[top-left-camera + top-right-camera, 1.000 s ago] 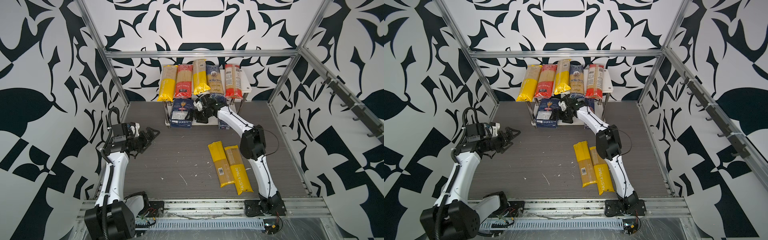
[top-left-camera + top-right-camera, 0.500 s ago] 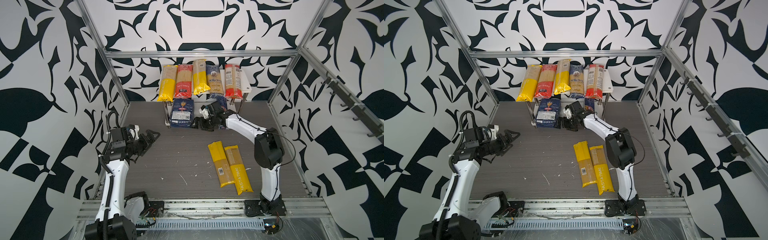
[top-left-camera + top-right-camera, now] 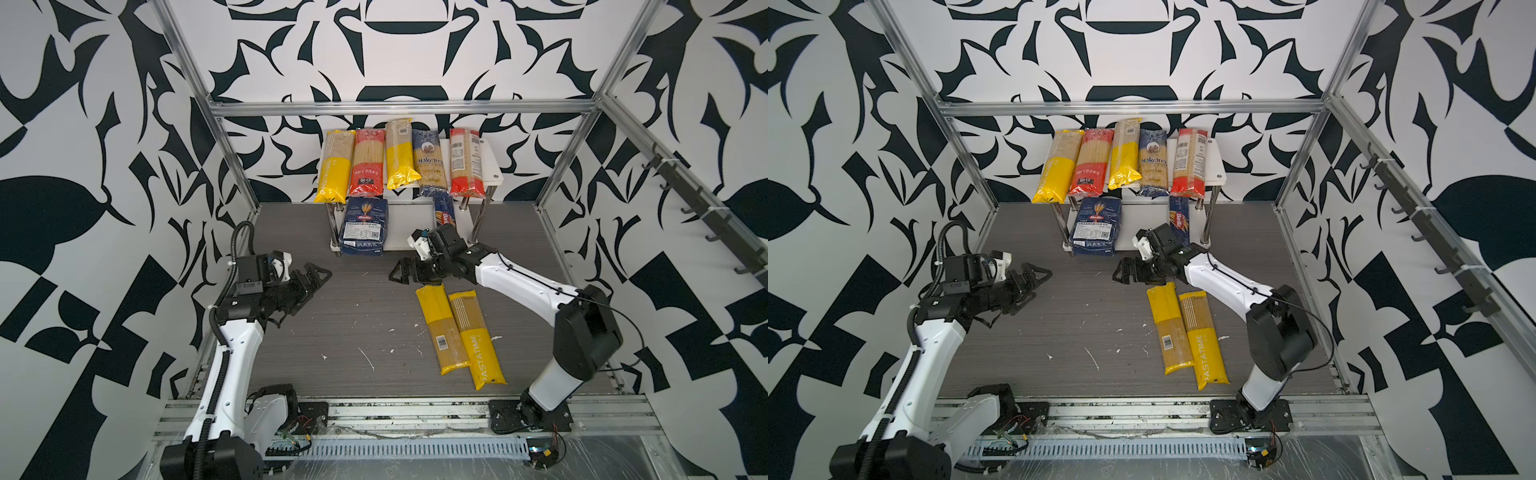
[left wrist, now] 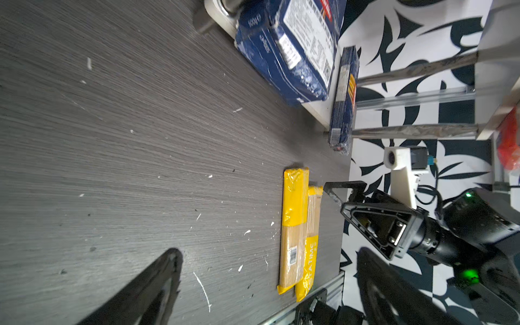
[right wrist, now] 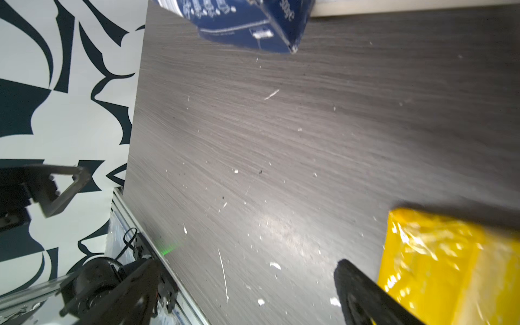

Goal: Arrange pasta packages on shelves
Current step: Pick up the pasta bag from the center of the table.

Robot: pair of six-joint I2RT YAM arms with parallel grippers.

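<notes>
Change: right gripper (image 3: 404, 272) has pulled back from the lower board (image 3: 406, 224) of the shelves (image 3: 492, 166), where it sat at the slim Barilla box (image 3: 445, 212) a second ago. The box now rests on edge there, clear of the jaws, which are spread wide and empty. The gripper hangs just past the far ends of the two yellow spaghetti bags (image 3: 441, 328) lying flat side by side on the table (image 3: 353, 324). Left gripper (image 3: 313, 279) has barely moved, also spread and empty, well apart from every pack. Wide Barilla pack (image 3: 363, 226) is on the lower board, five long bags (image 3: 399, 158) on the upper. Reads as box placed: seven shelved, the yellow pair left, likely the next pick.
</notes>
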